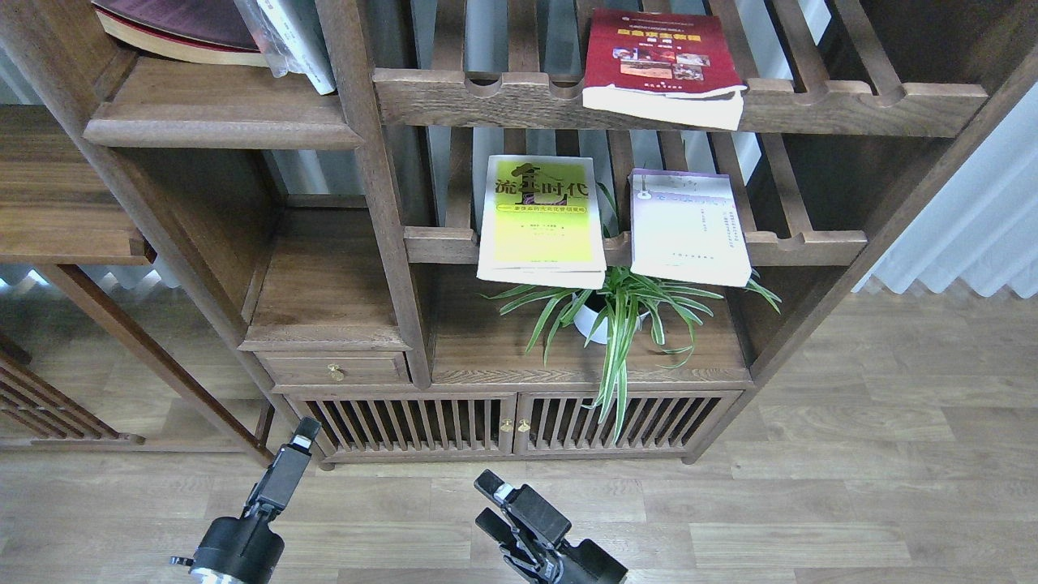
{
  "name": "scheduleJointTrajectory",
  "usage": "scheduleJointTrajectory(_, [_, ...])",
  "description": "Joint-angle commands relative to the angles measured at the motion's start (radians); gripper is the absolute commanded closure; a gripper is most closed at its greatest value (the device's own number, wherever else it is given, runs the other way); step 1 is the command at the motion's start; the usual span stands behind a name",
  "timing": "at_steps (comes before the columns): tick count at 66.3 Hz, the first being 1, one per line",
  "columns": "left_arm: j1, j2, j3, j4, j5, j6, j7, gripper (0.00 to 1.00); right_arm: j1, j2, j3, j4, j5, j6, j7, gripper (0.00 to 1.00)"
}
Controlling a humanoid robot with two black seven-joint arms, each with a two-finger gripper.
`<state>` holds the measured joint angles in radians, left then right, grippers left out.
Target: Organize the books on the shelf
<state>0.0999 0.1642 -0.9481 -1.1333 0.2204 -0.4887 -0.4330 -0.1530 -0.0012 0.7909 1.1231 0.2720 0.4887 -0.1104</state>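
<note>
On the slatted racks we count three books: dark red book (pixel 661 61) above, yellow-green book (pixel 543 223) reading "时代" and lilac-white book (pixel 688 227) below. We cannot tell left gripper (pixel 304 430) finger state; right gripper (pixel 492 485) is open.

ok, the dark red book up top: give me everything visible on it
The dark red book is a thick paperback with a yellow title line and small photos on its cover. It lies flat, cover up, on the upper slatted rack, tilted slightly. Its pale page edge overhangs the notched front rail, and its near corners look a little curled. Nothing rests on it; neither gripper is near.
</note>
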Motion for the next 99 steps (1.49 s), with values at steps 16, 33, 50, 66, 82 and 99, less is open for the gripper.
scheduleJointTrajectory(16, [-0.009,-0.018,-0.003,0.024,0.001,0.000,0.002,0.00,-0.002,-0.008,0.028,0.000,0.001,0.000,0.006,0.01])
scheduleJointTrajectory(33, [-0.008,-0.041,-0.011,0.030,0.001,0.000,0.002,0.00,0.001,-0.002,0.027,-0.002,0.003,0.000,0.011,0.01])
scheduleJointTrajectory(50, [-0.022,-0.069,-0.009,0.043,0.001,0.000,0.000,0.00,0.010,-0.002,0.027,-0.005,0.003,0.000,0.011,0.01])
scheduleJointTrajectory(66, [-0.023,-0.081,-0.014,0.053,0.001,0.000,0.000,0.00,0.010,-0.003,0.013,-0.009,0.003,0.000,0.003,0.01])
scheduleJointTrajectory(82, [-0.022,-0.084,-0.032,0.055,-0.001,0.000,0.000,0.00,0.007,0.001,0.022,-0.009,0.003,0.000,0.012,0.01])
scheduleJointTrajectory(99, [-0.028,-0.137,-0.040,0.041,-0.001,0.000,0.002,0.00,0.016,0.001,0.033,-0.043,0.004,0.000,0.015,0.01])
